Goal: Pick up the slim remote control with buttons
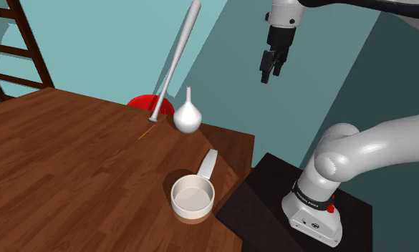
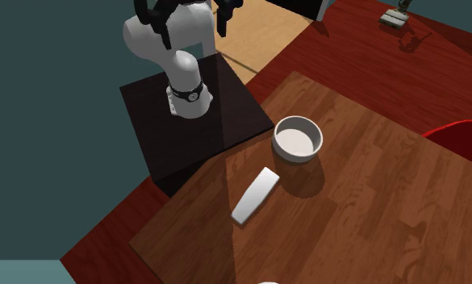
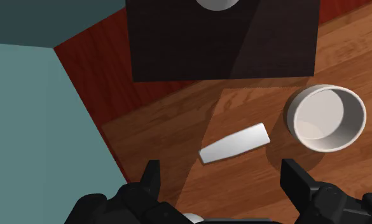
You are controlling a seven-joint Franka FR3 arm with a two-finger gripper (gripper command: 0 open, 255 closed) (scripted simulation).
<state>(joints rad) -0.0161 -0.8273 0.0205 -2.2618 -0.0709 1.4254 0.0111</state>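
The slim remote is drawn plain white and lies flat on the wooden table near the edge that faces the stand. In the second exterior view the remote lies just beside a white bowl. My black gripper hangs high in the air above the table's corner, well clear of everything. Looking down from the wrist, the remote lies far below, roughly between the fingers of the gripper, which stand wide apart with nothing in them.
A white bowl stands close to the remote. A white vase, a leaning baseball bat and a red object are at the table's far edge. The dark stand adjoins the table.
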